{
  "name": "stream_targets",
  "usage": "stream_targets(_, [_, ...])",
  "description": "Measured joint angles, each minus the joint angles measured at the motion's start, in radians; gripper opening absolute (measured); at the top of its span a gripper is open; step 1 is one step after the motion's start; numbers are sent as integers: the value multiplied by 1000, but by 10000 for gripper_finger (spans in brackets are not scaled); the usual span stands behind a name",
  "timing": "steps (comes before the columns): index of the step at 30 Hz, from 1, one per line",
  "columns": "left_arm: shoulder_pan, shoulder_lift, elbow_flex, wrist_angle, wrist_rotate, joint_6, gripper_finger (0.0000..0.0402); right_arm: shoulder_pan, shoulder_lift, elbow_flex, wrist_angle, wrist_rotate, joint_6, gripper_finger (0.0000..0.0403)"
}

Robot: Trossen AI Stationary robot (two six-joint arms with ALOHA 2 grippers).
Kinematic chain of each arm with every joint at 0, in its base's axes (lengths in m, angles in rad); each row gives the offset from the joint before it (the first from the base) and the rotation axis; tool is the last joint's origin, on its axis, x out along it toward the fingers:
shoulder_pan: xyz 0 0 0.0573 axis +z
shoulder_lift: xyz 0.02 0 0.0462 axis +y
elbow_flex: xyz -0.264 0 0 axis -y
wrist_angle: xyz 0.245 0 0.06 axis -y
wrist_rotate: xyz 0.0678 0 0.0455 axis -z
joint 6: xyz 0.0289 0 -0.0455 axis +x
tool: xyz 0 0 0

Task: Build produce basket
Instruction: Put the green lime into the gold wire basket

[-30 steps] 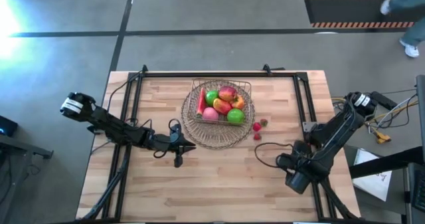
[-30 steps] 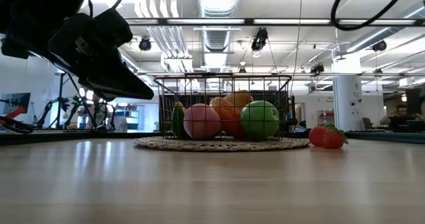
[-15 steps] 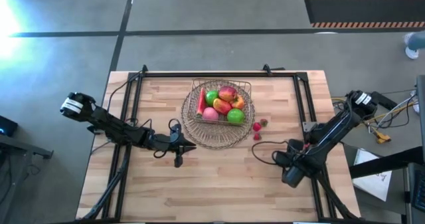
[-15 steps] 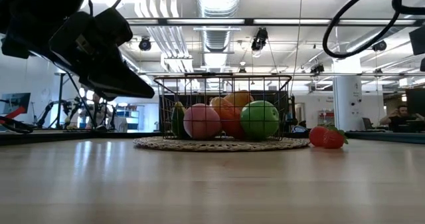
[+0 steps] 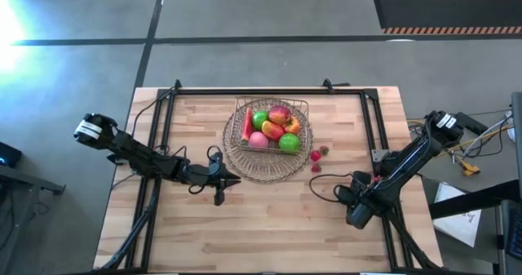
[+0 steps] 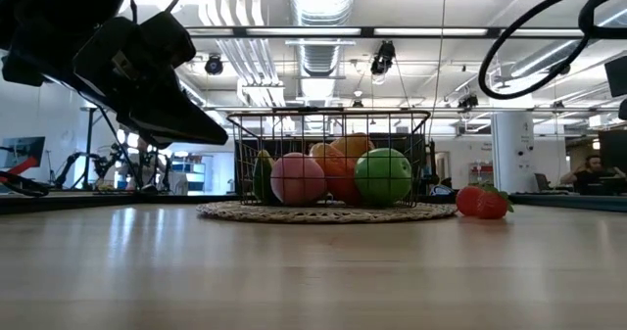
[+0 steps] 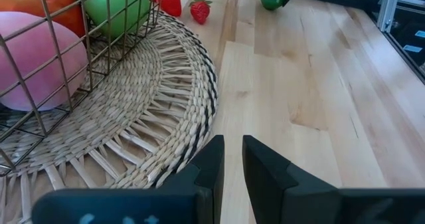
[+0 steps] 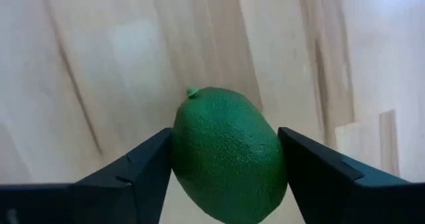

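The wire basket (image 5: pixel 273 103) stands on a round woven tray (image 5: pixel 245 167) at the table's middle. It holds produce: green apples (image 5: pixel 289 142), a pink piece (image 5: pixel 258 140), and red and orange pieces. Small strawberries (image 5: pixel 315 156) lie on the wood right of the tray. My right gripper (image 5: pixel 356 211), near the table's right edge, is shut on a green lime (image 8: pixel 229 157). My left gripper (image 5: pixel 236 179) hovers shut at the tray's near-left rim, above the table (image 6: pixel 211 134). My right gripper pinches the green lime across its middle (image 8: pixel 182 151) between the two fingers (image 8: pixel 143 167), one on each side. The lime's small stem nub points away from the wrist, toward the blurred wood beyond. I cannot tell whether the lime is lifted clear.
Black rails (image 5: pixel 163 136) run along the table's left, right and far sides. A cable loop (image 5: pixel 326 189) hangs in the air left of my right gripper. Bare wood spreads along the near half of the table (image 5: pixel 269 234).
My right arm has shifted a little toward the table's left and far side, and its gripper has come down and closed on the lime. Its cable loop has swung into the low view's upper right. My left arm has stayed still.
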Motion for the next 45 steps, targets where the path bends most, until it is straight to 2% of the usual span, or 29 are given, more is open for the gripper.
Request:
stream_targets(6, [0,0,2,1,0,0,38,-5,1,22,57,27,-13,230])
stream_targets(9, [0,0,2,0,0,-1,38,-24,1,22,170,118,-55,232])
stream_targets(15, [0,0,3,0,0,0,38,-117,1,24,519,336,-376,232])
stream_targets(18, [0,0,4,1,0,0,38,-194,1,28,719,388,-606,231])
stream_targets(23, [0,0,0,0,0,-1,38,-364,1,39,1015,402,-931,235])
stream_targets(26, [0,0,0,0,0,-1,38,-493,1,74,1089,403,-1017,235])
stream_targets(30, [0,0,0,0,0,-1,38,-674,0,127,1080,402,-973,234])
stream_targets(33, [0,0,0,0,0,-1,38,-803,0,166,992,322,-836,235])
stream_targets(37, [0,0,0,1,0,-1,38,-955,15,222,817,78,-677,236])
stream_targets(40, [0,0,0,0,0,-1,38,-1021,51,255,759,-69,-628,236])
stream_targets(45, [0,0,0,0,0,-1,38,-1038,152,313,760,-132,-637,236])
